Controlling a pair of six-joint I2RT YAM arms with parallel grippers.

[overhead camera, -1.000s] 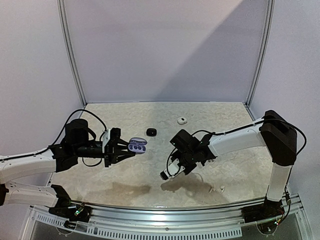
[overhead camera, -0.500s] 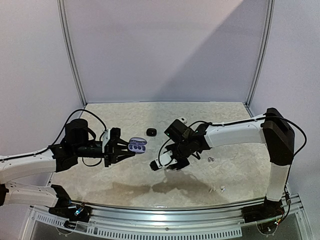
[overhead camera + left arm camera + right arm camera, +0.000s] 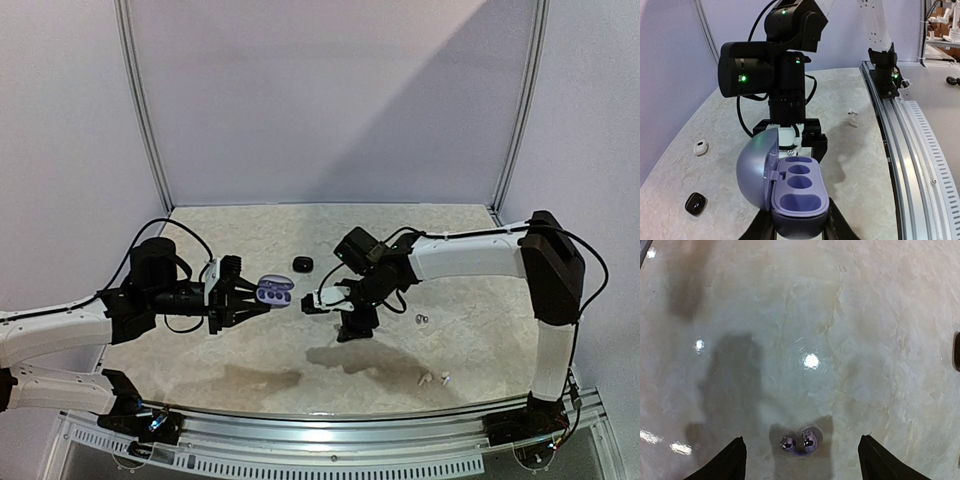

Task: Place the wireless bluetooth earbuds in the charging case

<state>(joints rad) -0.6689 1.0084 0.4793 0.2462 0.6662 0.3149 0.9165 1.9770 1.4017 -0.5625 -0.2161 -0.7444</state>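
Note:
My left gripper [image 3: 262, 299] is shut on the purple charging case [image 3: 274, 291] and holds it above the table with the lid open. In the left wrist view the case [image 3: 800, 186] shows empty cavities, with my left gripper [image 3: 797, 226] clamping its base. My right gripper [image 3: 330, 315] hangs open just right of the case and holds nothing. Seen from the right wrist, two shiny purplish earbuds [image 3: 799, 442] lie on the table below my right gripper [image 3: 801, 438], apart from its fingers. A white stemmed pair [image 3: 432, 378] lies near the front right.
A small black case [image 3: 302, 263] sits behind the held case; it also shows in the left wrist view as the black case [image 3: 695, 203], with a white case [image 3: 700, 147] farther off. Two tiny shiny earbuds [image 3: 420, 319] lie in front of my right forearm. The metal rail [image 3: 330, 420] borders the near edge.
My right gripper has risen and swung left and back toward the held case, and its jaws have gone from shut to wide open. The left arm and case have not moved.

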